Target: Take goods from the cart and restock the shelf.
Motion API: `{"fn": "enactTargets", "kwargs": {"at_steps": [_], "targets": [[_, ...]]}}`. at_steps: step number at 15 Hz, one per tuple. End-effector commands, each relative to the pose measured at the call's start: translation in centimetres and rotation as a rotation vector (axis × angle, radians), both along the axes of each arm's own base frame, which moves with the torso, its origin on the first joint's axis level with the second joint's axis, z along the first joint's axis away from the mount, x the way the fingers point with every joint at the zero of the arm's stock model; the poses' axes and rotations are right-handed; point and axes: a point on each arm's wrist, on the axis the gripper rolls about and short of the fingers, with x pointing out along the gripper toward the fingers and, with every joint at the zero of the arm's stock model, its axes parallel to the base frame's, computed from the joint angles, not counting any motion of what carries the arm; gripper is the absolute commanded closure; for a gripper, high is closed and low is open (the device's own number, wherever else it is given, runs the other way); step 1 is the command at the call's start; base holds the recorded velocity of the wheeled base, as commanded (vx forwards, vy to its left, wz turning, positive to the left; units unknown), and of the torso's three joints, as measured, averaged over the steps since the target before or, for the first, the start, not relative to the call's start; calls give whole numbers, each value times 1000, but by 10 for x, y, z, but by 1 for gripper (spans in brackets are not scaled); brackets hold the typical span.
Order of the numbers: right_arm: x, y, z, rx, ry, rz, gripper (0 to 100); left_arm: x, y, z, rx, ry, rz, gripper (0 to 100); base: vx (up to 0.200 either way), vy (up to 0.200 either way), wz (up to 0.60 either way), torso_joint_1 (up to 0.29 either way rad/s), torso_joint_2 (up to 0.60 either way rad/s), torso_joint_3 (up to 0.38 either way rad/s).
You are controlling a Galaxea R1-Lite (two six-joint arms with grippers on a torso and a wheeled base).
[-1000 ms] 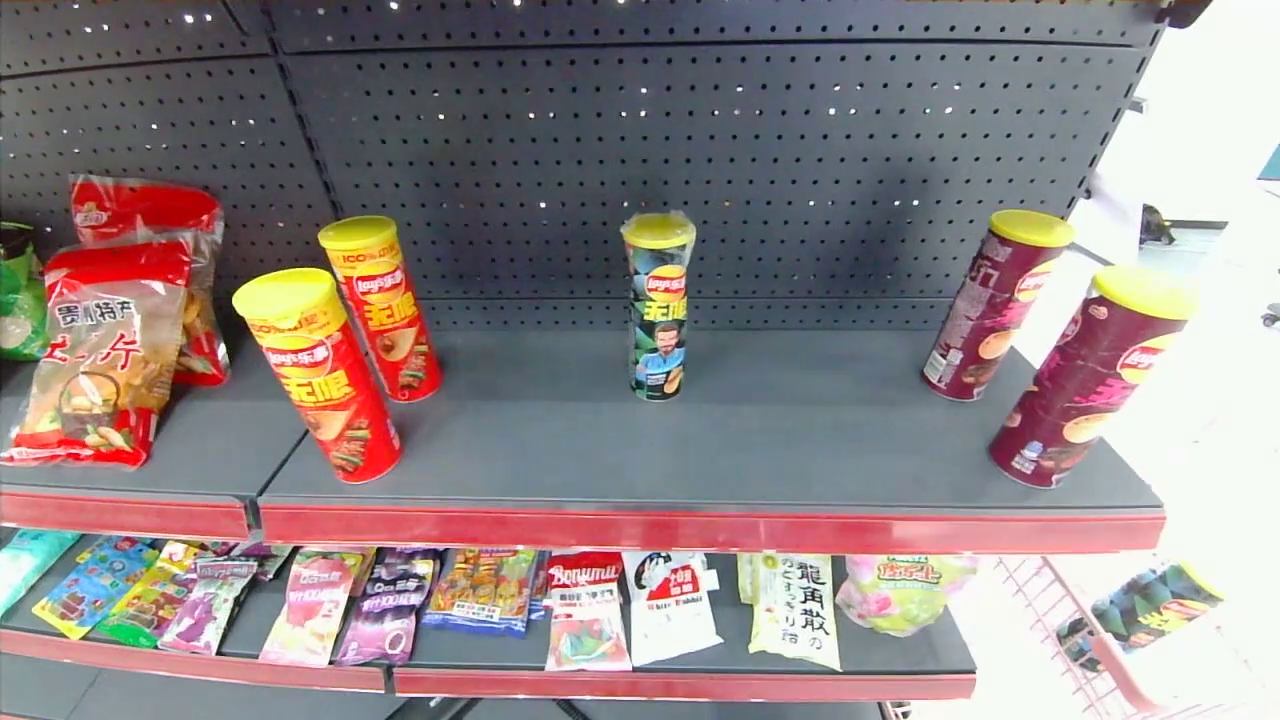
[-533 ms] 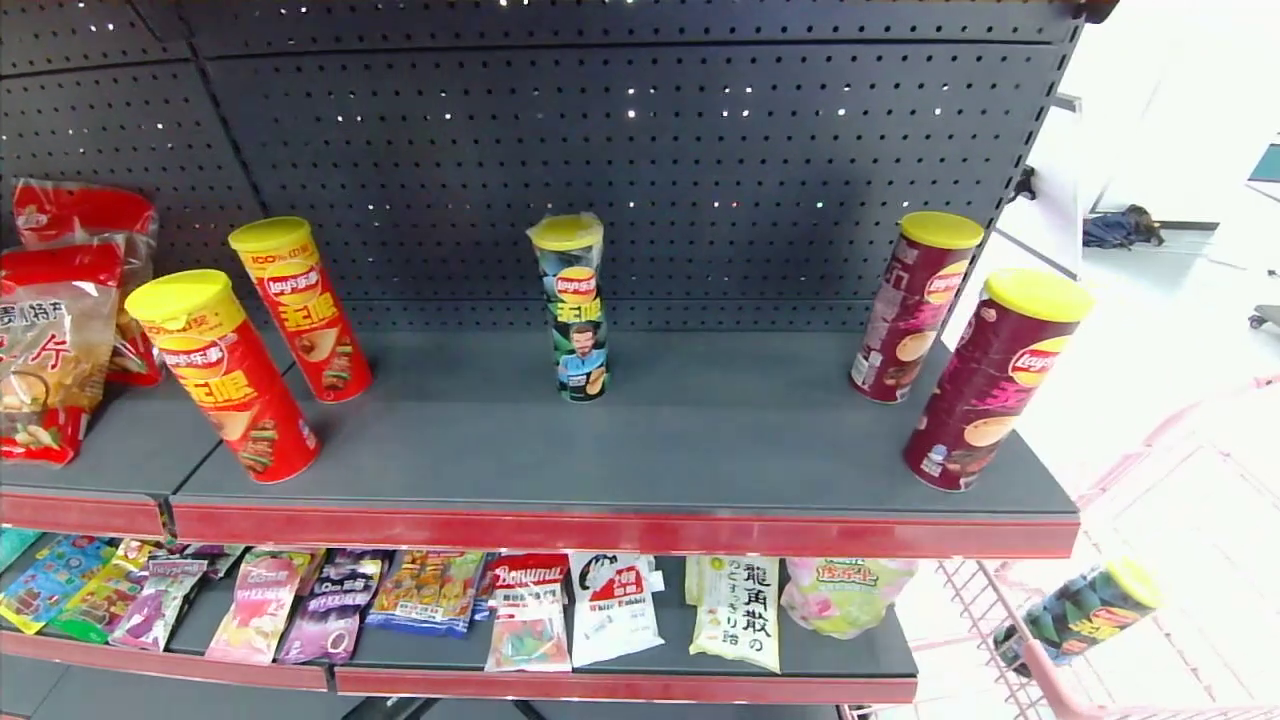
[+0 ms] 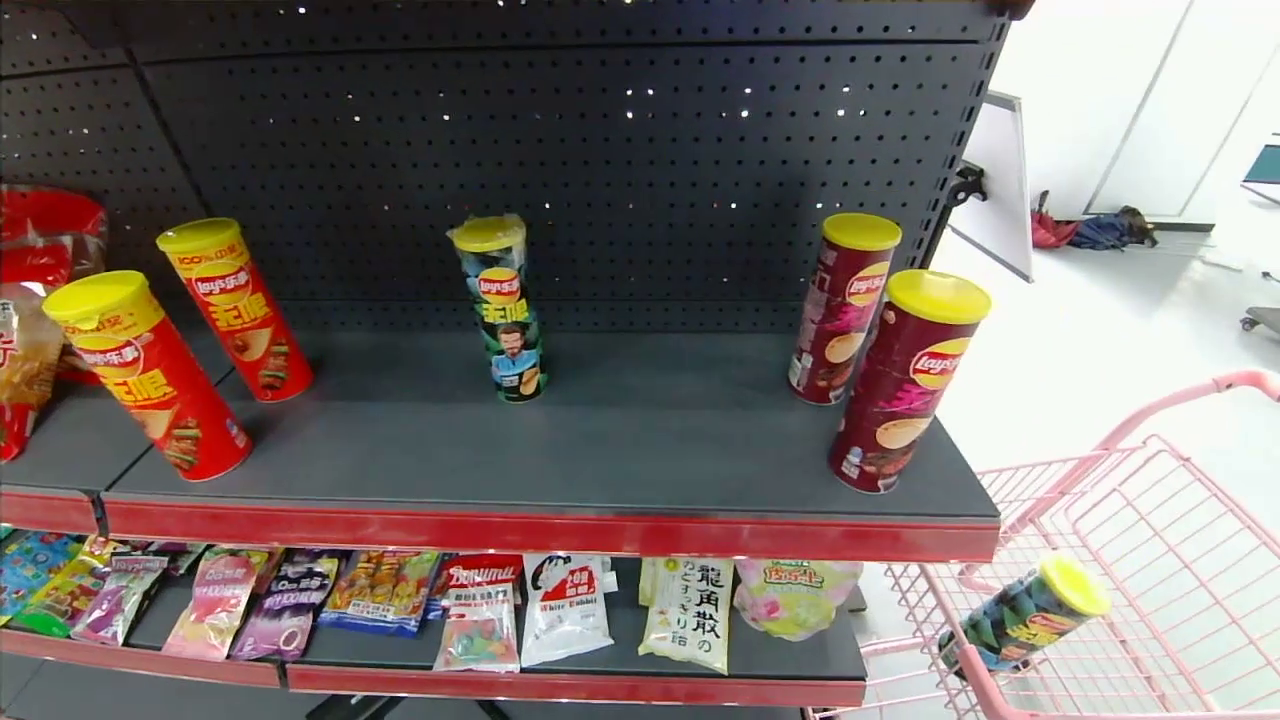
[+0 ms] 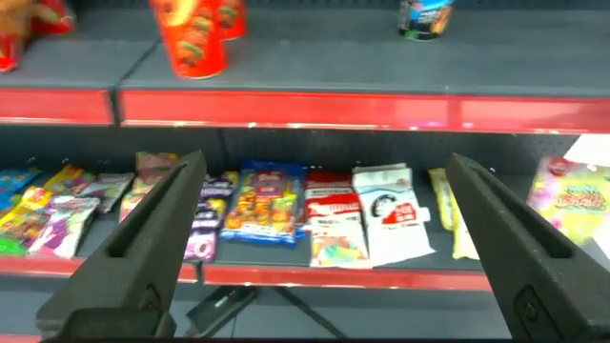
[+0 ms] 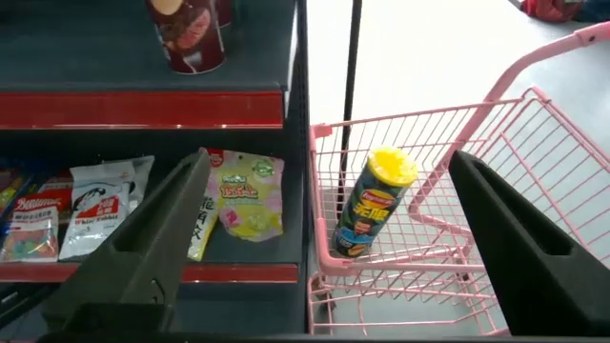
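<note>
A dark chip can with a yellow lid (image 3: 1025, 612) leans in the near corner of the pink wire cart (image 3: 1150, 470), right of the shelf. My right gripper (image 5: 331, 160) is open, facing that can (image 5: 376, 202) and the cart's rim (image 5: 419, 119) from a distance. The grey upper shelf (image 3: 560, 450) carries two red cans (image 3: 140, 375), one dark green can (image 3: 500, 300) in the middle and two maroon cans (image 3: 905, 380) at its right end. My left gripper (image 4: 324, 167) is open and empty, facing the lower shelf (image 4: 315, 276).
Snack bags (image 3: 565, 610) lie in a row on the lower shelf. Red bags (image 3: 30, 300) stand at the upper shelf's far left. A black pegboard (image 3: 560, 150) backs the shelf. White floor (image 3: 1100, 300) stretches behind the cart.
I have moved sideways to the right, so the shelf shifted left in the picture and the pink cart came into view. The cans stand as before.
</note>
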Motion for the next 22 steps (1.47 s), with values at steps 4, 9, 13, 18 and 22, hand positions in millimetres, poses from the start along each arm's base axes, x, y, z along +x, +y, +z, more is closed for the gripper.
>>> {"fn": "enactTargets", "kwargs": {"at_steps": [4, 9, 13, 18, 22], "targets": [[0, 0, 0, 0, 1, 1, 0, 0, 0, 0, 0, 0, 1, 0, 0, 0, -600, -2, -1, 0], [0, 0, 0, 3, 1, 1, 0, 0, 0, 0, -1, -1, 1, 0, 0, 0, -600, 4, 4, 3], [0, 0, 0, 3, 1, 1, 0, 0, 0, 0, -1, 0, 1, 0, 0, 0, 0, 0, 0, 0], [0, 0, 0, 3, 1, 0, 0, 0, 0, 0, -1, -1, 1, 0, 0, 0, 0, -74, 188, 102], [0, 0, 0, 3, 1, 0, 0, 0, 0, 0, -1, 0, 1, 0, 0, 0, 0, -144, 344, 203]]}}
